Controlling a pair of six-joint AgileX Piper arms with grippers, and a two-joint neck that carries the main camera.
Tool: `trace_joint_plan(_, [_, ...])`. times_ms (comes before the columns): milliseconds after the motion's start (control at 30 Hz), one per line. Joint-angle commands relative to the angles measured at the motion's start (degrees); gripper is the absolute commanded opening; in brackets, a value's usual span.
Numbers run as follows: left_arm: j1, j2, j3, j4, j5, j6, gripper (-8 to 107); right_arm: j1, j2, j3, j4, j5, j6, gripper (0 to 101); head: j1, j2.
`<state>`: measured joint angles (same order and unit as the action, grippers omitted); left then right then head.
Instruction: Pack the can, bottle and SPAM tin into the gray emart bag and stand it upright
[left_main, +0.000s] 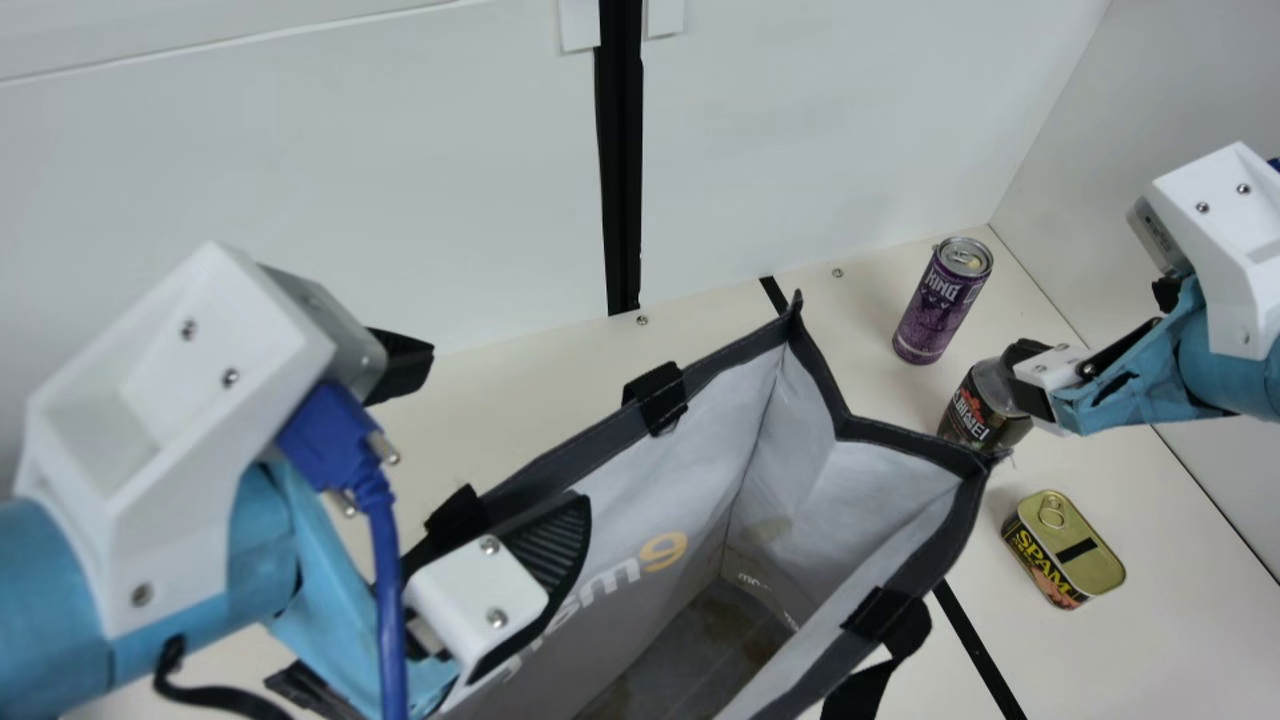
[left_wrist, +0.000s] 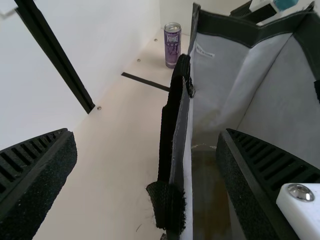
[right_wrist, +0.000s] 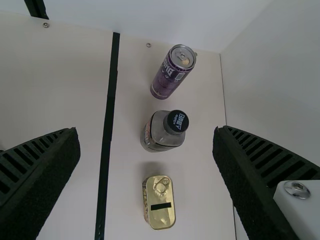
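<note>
At the left, the left gripper (left_main: 510, 425) reaches down over the gray emart bag (left_main: 650, 460), fingers spread, with one finger inside the mouth, the other outside and the rim between them. The bag stands with its mouth gaping upward, pale walls leading down to a brownish-gray floor. Right of it, on the table (left_main: 1150, 640), the purple can (left_main: 940, 305) stands near the back wall, the bottle (left_main: 975, 415) stands next, and the SPAM tin (left_main: 1075, 545) sits lid up. At the right, the right gripper (left_main: 1090, 325) slants down by the bottle, fingers wide apart, gripping nothing.
</note>
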<state>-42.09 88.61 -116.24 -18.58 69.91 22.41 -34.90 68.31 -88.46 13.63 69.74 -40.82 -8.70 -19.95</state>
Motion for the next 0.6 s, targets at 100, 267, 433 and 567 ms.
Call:
trace_joint_plan(100, [0.0,1.3,0.5,0.1,0.0,-0.6,90,0.0,0.0,0.0,0.0,0.0,0.0,95,-1.3,0.0])
trace_joint_plan(267, [-0.4,2.5,1.2,0.3,0.0,-1.5,90,0.0,0.0,0.0,0.0,0.0,0.0,95,-1.3,0.0])
trace_joint_plan(433, [-1.2,3.5,1.8,0.9,0.0,-2.4,90,0.0,0.0,0.0,0.0,0.0,0.0,95,-1.3,0.0])
trace_joint_plan(567, [-2.1,4.2,2.4,1.5,0.0,-3.1,83,0.0,0.0,0.0,0.0,0.0,0.0,95,-1.3,0.0])
